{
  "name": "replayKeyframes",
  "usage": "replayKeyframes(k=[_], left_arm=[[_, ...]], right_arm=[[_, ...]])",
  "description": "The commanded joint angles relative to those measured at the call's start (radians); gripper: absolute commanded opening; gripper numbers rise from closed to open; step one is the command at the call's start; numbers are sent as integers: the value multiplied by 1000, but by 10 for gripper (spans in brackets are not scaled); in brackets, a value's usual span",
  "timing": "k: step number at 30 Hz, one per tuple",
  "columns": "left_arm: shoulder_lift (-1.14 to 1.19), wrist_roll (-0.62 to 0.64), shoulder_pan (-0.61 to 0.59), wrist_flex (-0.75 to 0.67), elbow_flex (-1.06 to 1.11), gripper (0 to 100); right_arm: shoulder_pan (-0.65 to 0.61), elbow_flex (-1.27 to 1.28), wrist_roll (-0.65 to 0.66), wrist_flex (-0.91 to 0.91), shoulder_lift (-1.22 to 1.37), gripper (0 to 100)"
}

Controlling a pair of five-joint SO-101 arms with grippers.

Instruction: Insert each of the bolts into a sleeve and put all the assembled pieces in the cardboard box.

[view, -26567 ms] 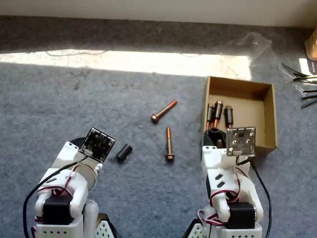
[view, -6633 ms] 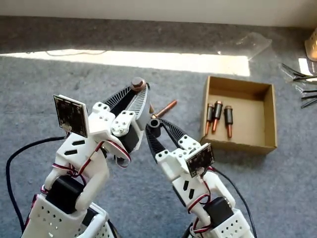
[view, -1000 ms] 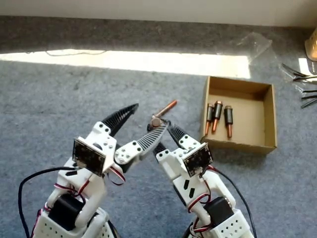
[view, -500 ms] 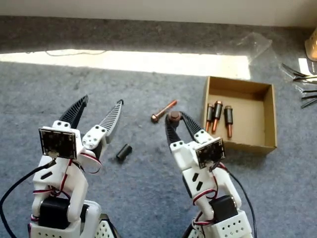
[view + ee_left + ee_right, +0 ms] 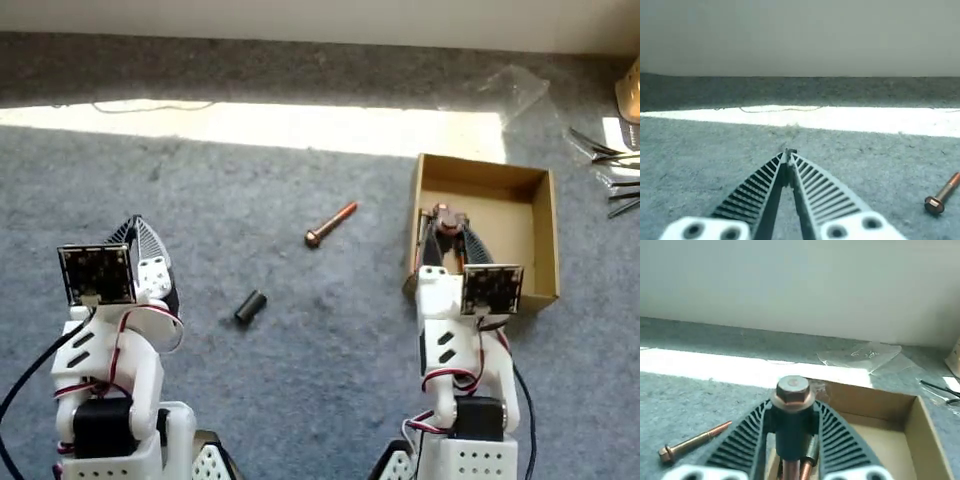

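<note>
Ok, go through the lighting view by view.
High view: a sun strip lies beyond the loose bolt; bolt, sleeve and cardboard box lie in shade. Left wrist view: the strip glares past the left gripper. Right wrist view: it runs behind the right gripper and its sleeved bolt.

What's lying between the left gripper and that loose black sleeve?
Nothing: in the high view the stretch from the left gripper to the sleeve is bare grey carpet. The loose bolt lies beyond, nearer the cardboard box.

Open carpet [image 5: 300, 370] around loose bolt [image 5: 331, 223], sleeve [image 5: 250, 305]
</note>
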Motion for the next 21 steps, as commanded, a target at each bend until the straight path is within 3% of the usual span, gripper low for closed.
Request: replayKeyframes(k=[1,7,21], left_arm=[[-4,-3,19,2,58,6],[-4,-3,18,3,160,7],[-4,-3,21,9,177,6]], right_arm=[[36,-222,-2,130,2,5],[47,-458,61,283,114,5],[56,-868,118,302,943,5]])
